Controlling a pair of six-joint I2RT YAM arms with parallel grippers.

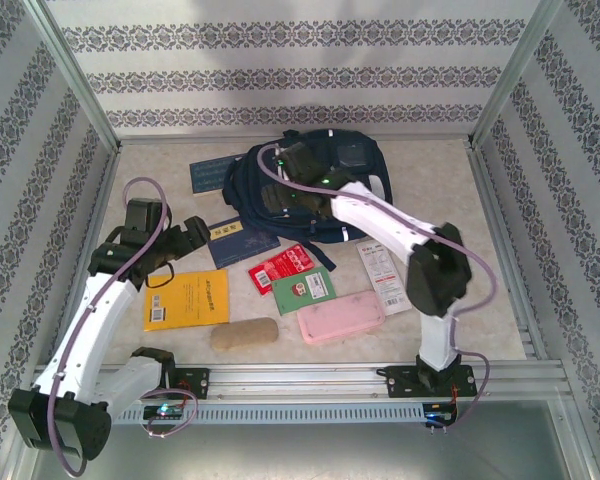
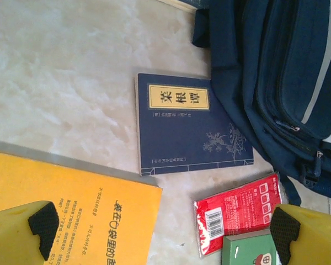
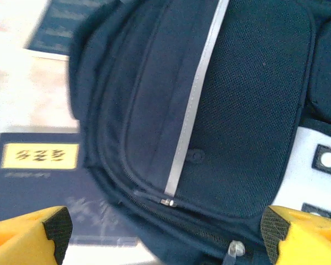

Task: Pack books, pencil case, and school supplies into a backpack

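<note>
Navy fabric of the backpack (image 3: pixel 237 110) lies far back on the desk (image 1: pixel 455 195) under my wide-open right end effector (image 3: pixel 166 226), and I may pinch slack cloth instead of the zip pull (image 3: pixel 235 249).

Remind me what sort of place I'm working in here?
Probably a staged robot test booth: grey damask-patterned wall panels in silver metal frame posts, around a pale marble-look tabletop with an aluminium mounting rail.
</note>
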